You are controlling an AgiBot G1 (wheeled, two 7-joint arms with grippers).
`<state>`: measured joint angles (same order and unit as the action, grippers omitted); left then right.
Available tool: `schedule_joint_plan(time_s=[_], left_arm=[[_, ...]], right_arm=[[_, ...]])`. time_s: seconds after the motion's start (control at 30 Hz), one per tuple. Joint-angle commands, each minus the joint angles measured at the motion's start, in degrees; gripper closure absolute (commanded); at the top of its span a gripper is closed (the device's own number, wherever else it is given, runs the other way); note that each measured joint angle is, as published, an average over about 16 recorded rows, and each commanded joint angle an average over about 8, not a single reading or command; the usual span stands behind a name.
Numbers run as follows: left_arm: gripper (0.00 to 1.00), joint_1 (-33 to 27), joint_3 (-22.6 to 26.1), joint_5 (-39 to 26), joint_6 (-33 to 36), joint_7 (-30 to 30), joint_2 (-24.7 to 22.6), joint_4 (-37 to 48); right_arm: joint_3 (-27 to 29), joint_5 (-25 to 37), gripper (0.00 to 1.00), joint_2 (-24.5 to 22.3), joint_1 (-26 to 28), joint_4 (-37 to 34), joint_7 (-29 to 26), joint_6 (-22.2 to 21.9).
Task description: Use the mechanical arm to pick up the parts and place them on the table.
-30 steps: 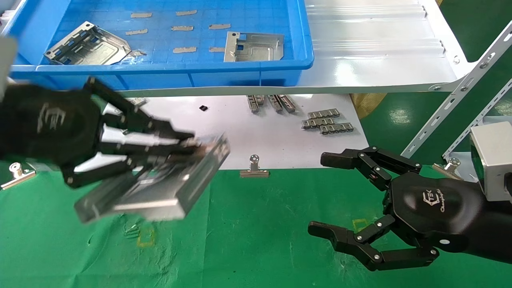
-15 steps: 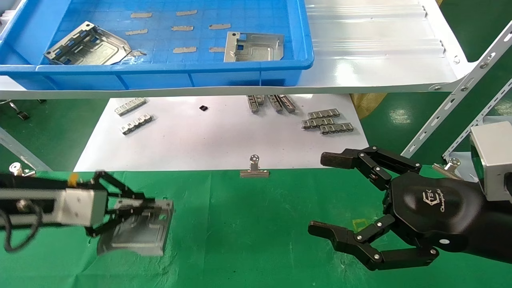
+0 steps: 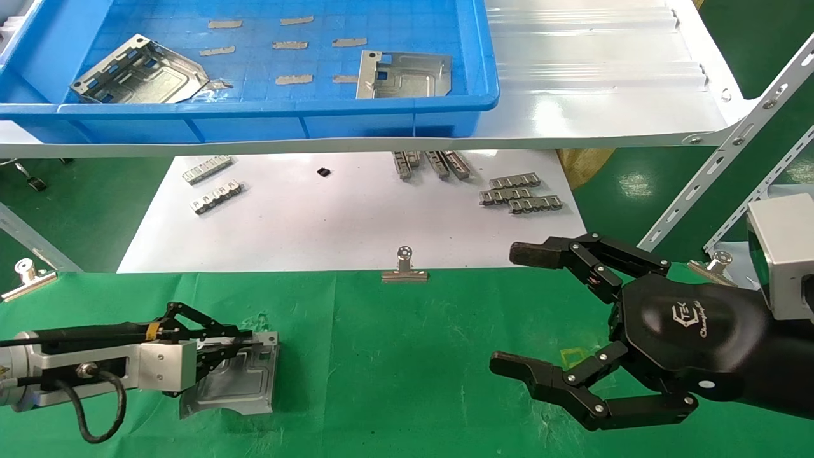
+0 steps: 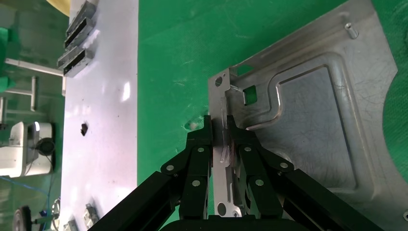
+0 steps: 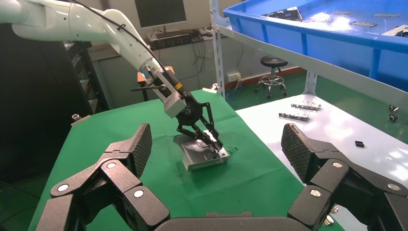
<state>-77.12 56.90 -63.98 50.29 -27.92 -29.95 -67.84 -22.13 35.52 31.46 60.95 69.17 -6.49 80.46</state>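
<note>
My left gripper [image 3: 245,340] is shut on the folded edge of a silver part [image 3: 235,381], which lies low on the green table [image 3: 394,369] at the front left. The left wrist view shows the fingers [image 4: 204,139] pinching that upright edge, with the embossed plate [image 4: 312,120] spread over the cloth. From the right wrist view the same part [image 5: 199,156] rests on the cloth under the left gripper [image 5: 216,143]. My right gripper [image 3: 515,310] is open and empty above the table's front right. Two more parts [image 3: 143,73] [image 3: 407,75] lie in the blue bin [image 3: 254,108].
The bin stands on a glossy white shelf [image 3: 604,95]. Below it a white sheet [image 3: 356,216] carries small toothed strips [image 3: 518,194]. Binder clips [image 3: 404,267] hold the cloth's edge. A slotted metal shelf strut [image 3: 731,146] slants at the right.
My left gripper has come down and toward the left with the part, from raised before the shelf to the green cloth. The right arm has not moved.
</note>
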Motion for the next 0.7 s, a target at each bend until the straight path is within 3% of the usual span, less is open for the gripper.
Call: schedule_joint_plan(time_s=[0.03,0.43,0.7], left_arm=[[0.0,0.7,-0.1,0.5,-0.2,-1.2,-0.1,0.4],[0.0,1.3,-1.8,4.2,3.5,-7.8,-0.1,3.3],[0.0,1.1,-2.6,10.8,10.8,-4.6,0.4,6.7]], right_arm=[[0.0,0.0,0.0,0.0,0.0,0.0,0.0,0.0],[0.0,0.0,0.0,0.0,0.0,0.0,0.0,0.0],[0.0,0.0,0.0,0.0,0.0,0.0,0.0,0.0]])
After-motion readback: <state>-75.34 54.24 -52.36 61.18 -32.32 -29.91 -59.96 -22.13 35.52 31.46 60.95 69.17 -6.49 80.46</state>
